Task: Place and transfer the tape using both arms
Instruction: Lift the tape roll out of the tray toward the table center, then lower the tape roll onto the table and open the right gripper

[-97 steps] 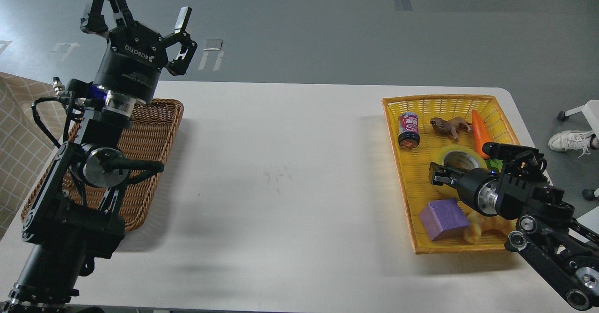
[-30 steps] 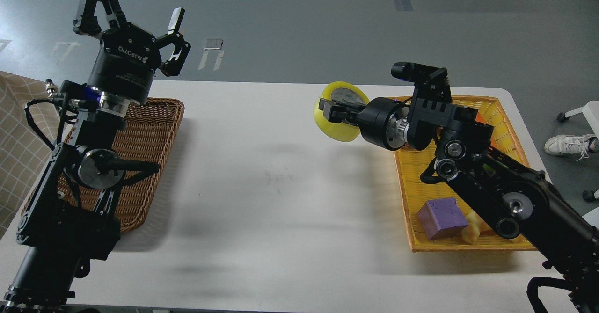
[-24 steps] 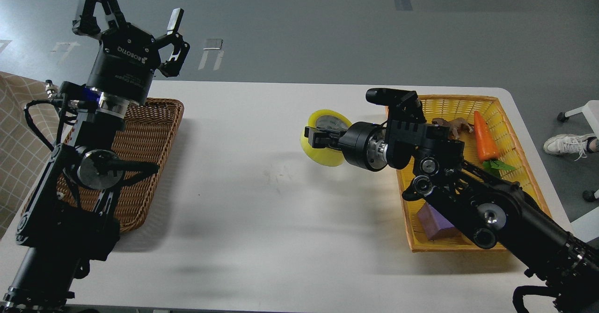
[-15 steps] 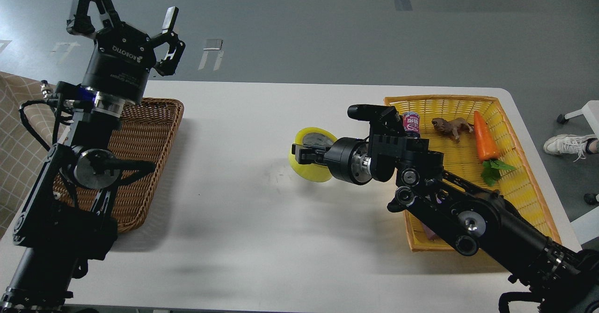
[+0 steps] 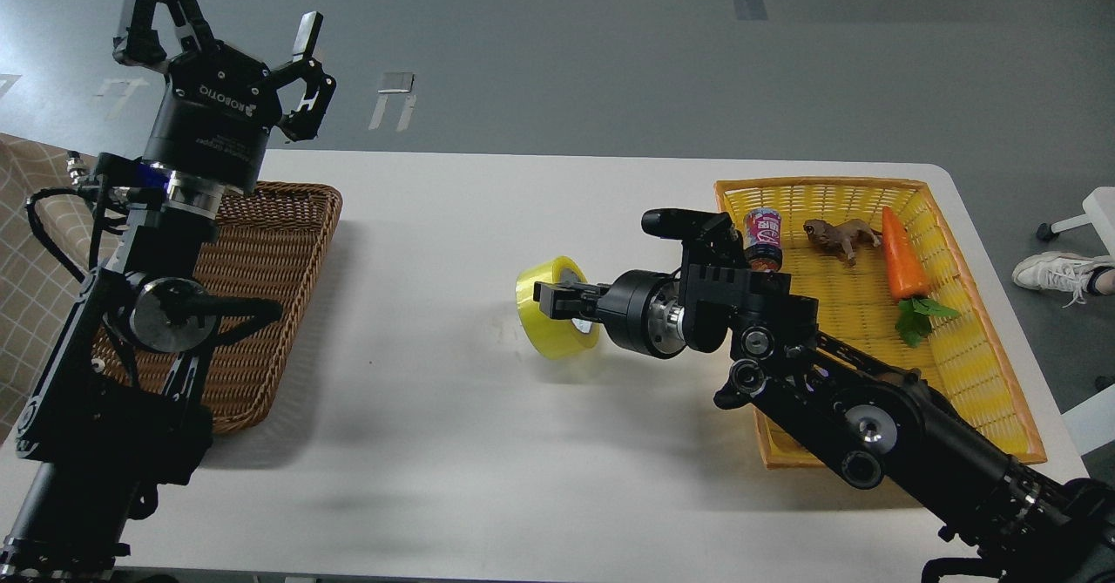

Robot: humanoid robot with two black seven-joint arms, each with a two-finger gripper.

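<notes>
The yellow tape roll is at the middle of the white table, held on edge low over the surface. My right gripper is shut on the tape, its fingers clamping the roll's wall from the right side. My right arm stretches from the lower right across the yellow basket. My left gripper is open and empty, raised high above the back of the brown wicker basket at the left.
A yellow basket at the right holds a small can, a toy animal and a toy carrot. A person's shoe is on the floor beyond the table's right edge.
My right gripper lifted the tape out of the yellow basket and carried it left to the table's middle. My left gripper drifted slightly left and stayed open.
</notes>
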